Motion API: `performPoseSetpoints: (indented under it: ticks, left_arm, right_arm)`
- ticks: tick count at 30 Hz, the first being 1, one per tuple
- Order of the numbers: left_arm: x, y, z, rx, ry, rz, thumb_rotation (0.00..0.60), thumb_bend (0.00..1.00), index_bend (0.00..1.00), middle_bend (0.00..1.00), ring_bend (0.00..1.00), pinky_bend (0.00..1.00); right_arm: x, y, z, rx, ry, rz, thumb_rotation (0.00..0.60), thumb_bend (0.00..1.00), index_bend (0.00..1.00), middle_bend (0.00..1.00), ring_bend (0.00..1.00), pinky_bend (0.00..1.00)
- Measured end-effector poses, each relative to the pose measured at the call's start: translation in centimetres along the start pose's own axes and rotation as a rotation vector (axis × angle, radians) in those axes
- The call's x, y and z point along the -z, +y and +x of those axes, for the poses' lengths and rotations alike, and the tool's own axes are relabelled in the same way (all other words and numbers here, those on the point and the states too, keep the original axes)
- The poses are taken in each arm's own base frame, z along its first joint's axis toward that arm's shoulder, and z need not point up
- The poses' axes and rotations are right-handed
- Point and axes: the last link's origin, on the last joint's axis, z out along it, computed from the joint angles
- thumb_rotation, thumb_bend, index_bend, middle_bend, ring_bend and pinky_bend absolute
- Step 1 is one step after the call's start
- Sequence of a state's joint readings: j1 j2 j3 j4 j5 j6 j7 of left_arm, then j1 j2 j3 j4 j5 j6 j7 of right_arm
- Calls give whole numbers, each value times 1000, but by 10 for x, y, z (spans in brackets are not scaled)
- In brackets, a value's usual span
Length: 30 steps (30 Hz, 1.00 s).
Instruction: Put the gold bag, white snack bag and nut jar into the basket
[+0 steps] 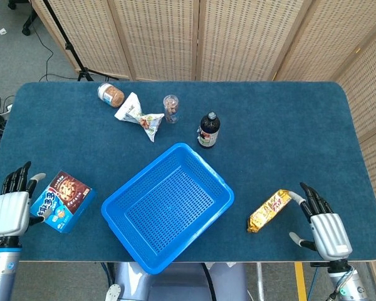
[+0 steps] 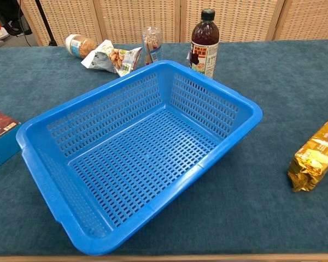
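Blue felt covers the counter [image 1: 282,125], and everything on it lies spread out, nothing yet packed. Largest of the goods is the blue basket [image 1: 208,174], a perforated plastic one set cornerwise near the front edge; it holds nothing, and its open mouth sits between the two arms, which I judge makes it reachable from either side.

At the front left, a blue cookie box [image 1: 62,200] lies flat beside the left hand [image 1: 9,210]. That hand rests palm down with its fingers extended and grips nothing, though its thumb side sits just beside the box (whether it touches is too close to call). The box is no part of the task.

On the right front, the gold bag [image 1: 269,211] lies well clear of the basket. The right hand [image 1: 326,229] sits just beside it, fingers spread toward the bag's end and holding nothing; judging by that placement, the gold bag is the likeliest first pick.

Behind the basket stands a dark bottle [image 1: 207,130], upright with a label, and a small clear jar [image 1: 171,108] of something brown. Further back left lie the white snack bag [image 1: 138,115], crumpled, and the nut jar [image 1: 111,95], tipped on its side, both far from either hand.
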<state>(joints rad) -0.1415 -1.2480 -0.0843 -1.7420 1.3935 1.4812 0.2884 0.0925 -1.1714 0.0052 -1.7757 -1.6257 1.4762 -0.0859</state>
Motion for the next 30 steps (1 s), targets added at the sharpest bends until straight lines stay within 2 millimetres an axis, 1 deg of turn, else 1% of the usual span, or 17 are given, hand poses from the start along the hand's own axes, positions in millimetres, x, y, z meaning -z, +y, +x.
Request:
performPoseSetpoints:
  ticks: [9, 13, 16, 20, 30]
  left_arm:
    - [0, 2, -1, 39, -33, -2, 600, 92, 250, 0, 49, 91]
    - [-2, 2, 1, 79, -62, 1, 600, 92, 250, 0, 49, 91]
    - [-5, 3, 1, 94, -84, 9, 600, 92, 250, 0, 50, 91]
    - [-9, 3, -4, 93, -113, 22, 600, 95, 250, 0, 49, 91]
    - [-15, -3, -16, 86, -141, 41, 600, 98, 250, 0, 49, 91]
  right_arm:
    - [-2, 3, -4, 7, -21, -12, 600, 156, 150, 0, 0, 166]
    - [-5, 11, -8, 23, -47, -36, 600, 156, 150, 0, 0, 166]
    - [-11, 17, -8, 47, -67, -47, 600, 156, 150, 0, 0, 166]
    - [-20, 19, -4, 71, -78, -48, 600, 156, 150, 0, 0, 166]
    - [-27, 28, -9, 82, -156, -106, 600, 156, 150, 0, 0, 166]
